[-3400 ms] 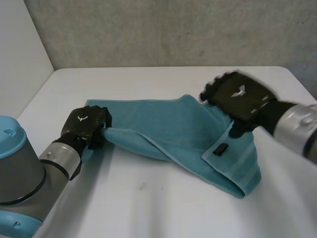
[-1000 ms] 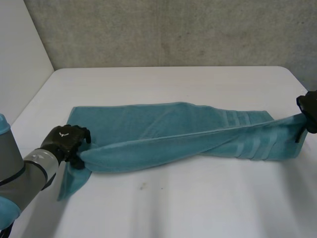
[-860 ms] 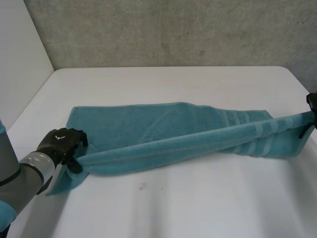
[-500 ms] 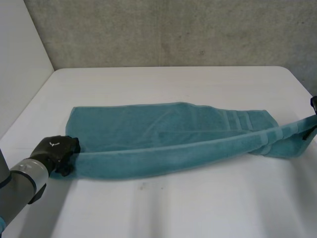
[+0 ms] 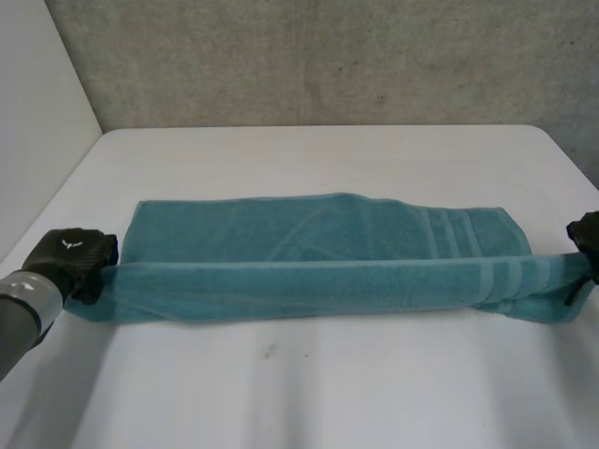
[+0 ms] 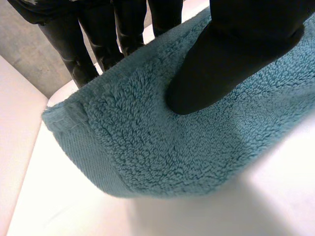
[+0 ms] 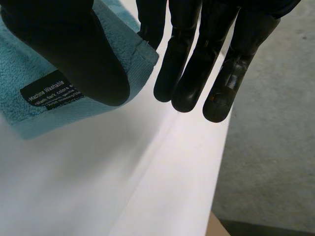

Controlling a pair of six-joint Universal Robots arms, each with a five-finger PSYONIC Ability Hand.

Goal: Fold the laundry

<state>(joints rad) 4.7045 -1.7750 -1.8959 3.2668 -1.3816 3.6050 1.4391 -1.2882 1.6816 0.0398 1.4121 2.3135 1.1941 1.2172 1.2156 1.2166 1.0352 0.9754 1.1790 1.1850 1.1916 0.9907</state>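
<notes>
A teal towel [image 5: 318, 243] lies lengthwise across the white table [image 5: 328, 383], pale stripes near its right end. Its near long edge is raised and pulled straight between both hands, and the far half lies flat. My left hand [image 5: 70, 262] holds the near left corner. In the left wrist view the thumb [image 6: 221, 64] presses the towel [image 6: 147, 147] against the fingers [image 6: 98, 39] behind it. My right hand [image 5: 585, 236] holds the near right corner; its thumb [image 7: 69, 54] pins the towel [image 7: 15, 88] beside a black label [image 7: 51, 92].
A grey concrete wall [image 5: 328, 56] stands behind the table, and a white panel [image 5: 37, 112] rises at the left. The right hand sits at the table's right edge [image 7: 197, 162], with grey floor [image 7: 270, 147] beyond it.
My left hand has moved outward to the left with its corner. The twisted, sagging near edge has been drawn into a straight line between the hands. The right hand has moved down and out to the table's right edge, and closed.
</notes>
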